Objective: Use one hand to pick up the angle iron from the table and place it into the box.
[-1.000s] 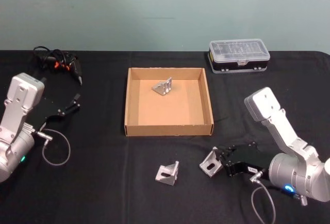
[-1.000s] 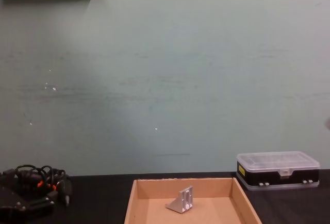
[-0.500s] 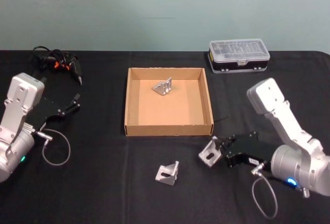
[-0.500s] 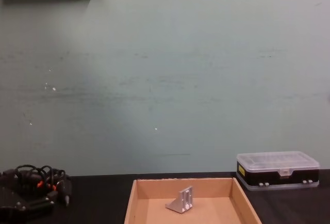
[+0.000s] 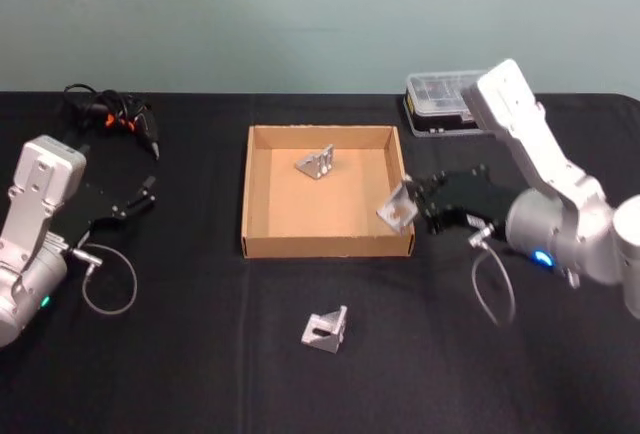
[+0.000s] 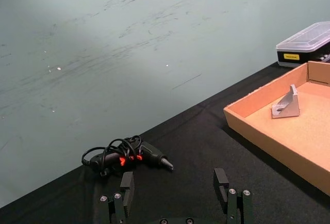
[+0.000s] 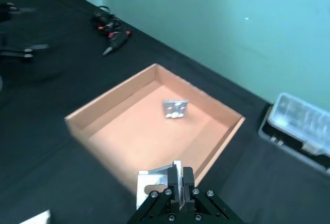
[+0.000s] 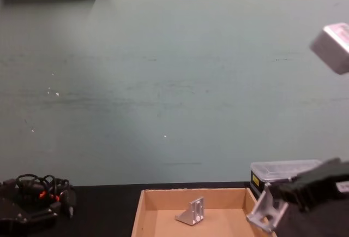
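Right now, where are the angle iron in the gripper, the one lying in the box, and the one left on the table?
held angle iron (image 5: 396,211): head view, middle of its face.
boxed angle iron (image 5: 316,164): head view, its middle.
loose angle iron (image 5: 325,331): head view, its front face.

Head high, chest low; box shared

The left arm and right arm are silver-grey, each with a boxy pale block, a small glowing light and a looped grey cable. The left pincer and right pincer are black and angular, with silver screws.
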